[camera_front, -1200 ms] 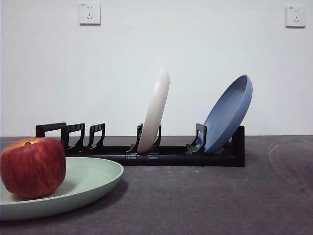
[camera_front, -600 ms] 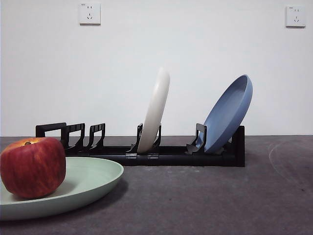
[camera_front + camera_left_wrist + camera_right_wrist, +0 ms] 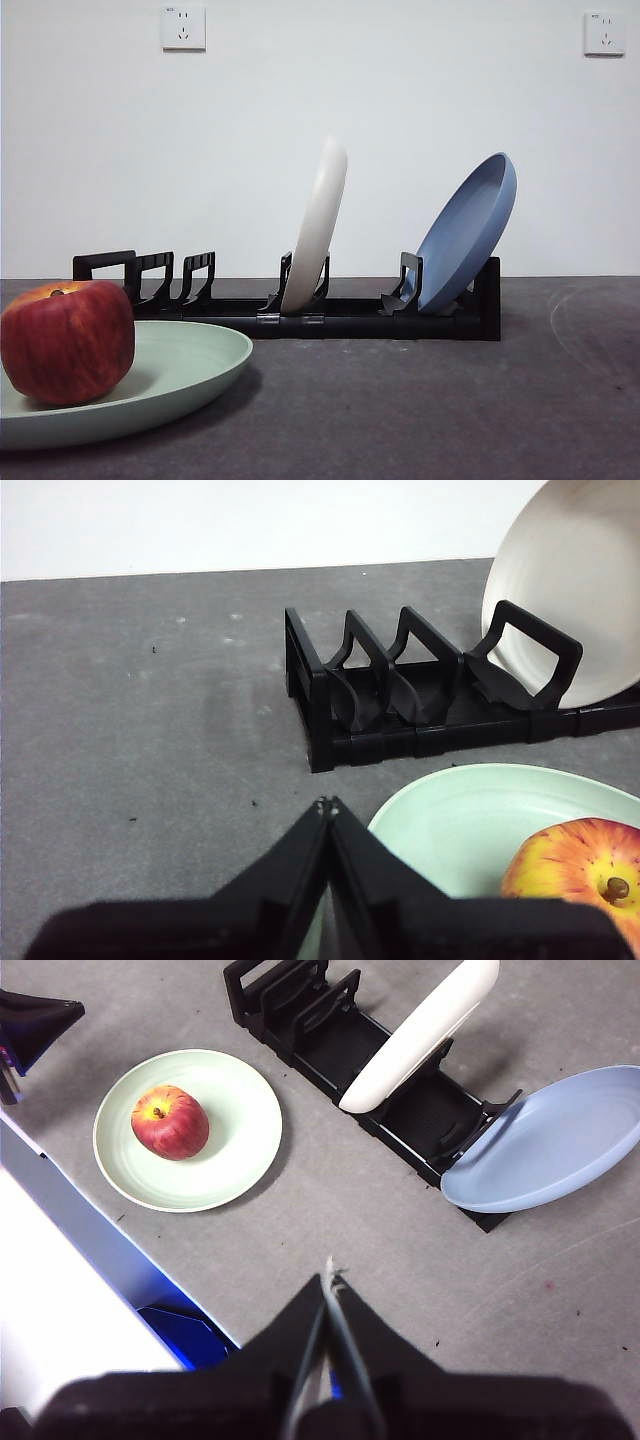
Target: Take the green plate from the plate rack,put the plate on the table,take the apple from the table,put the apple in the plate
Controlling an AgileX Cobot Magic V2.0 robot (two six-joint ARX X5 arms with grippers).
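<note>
The left gripper (image 3: 327,810) has its two jaws pressed together to a single point and holds nothing; it hangs above the table (image 3: 150,730), just beside the rim of the green plate (image 3: 470,820) and near the handle end of the plate rack (image 3: 400,695). In the right wrist view this same gripper shows as a dark tip at the edge, beside the green plate. The right gripper (image 3: 330,1278) is also closed tight with nothing between its jaws, and it hovers high over the bare table, well apart from the rack and the plates.

There is one apple (image 3: 67,341), and it sits in the green plate (image 3: 190,365), toward the side away from the rack. The green plate lies flat on the table (image 3: 420,400), in front of the rack's handle end and not touching it. There are three plates in all: the green one on the table, one cream-white plate (image 3: 318,225) standing nearly upright in the middle of the plate rack (image 3: 340,315), and one blue plate (image 3: 468,232) leaning outward at the far end. There is one rack. Two wall sockets (image 3: 183,27) sit on the white wall behind.

Compared with the front view a second ago, nothing has moved: apple, plates and rack lie exactly as before.
</note>
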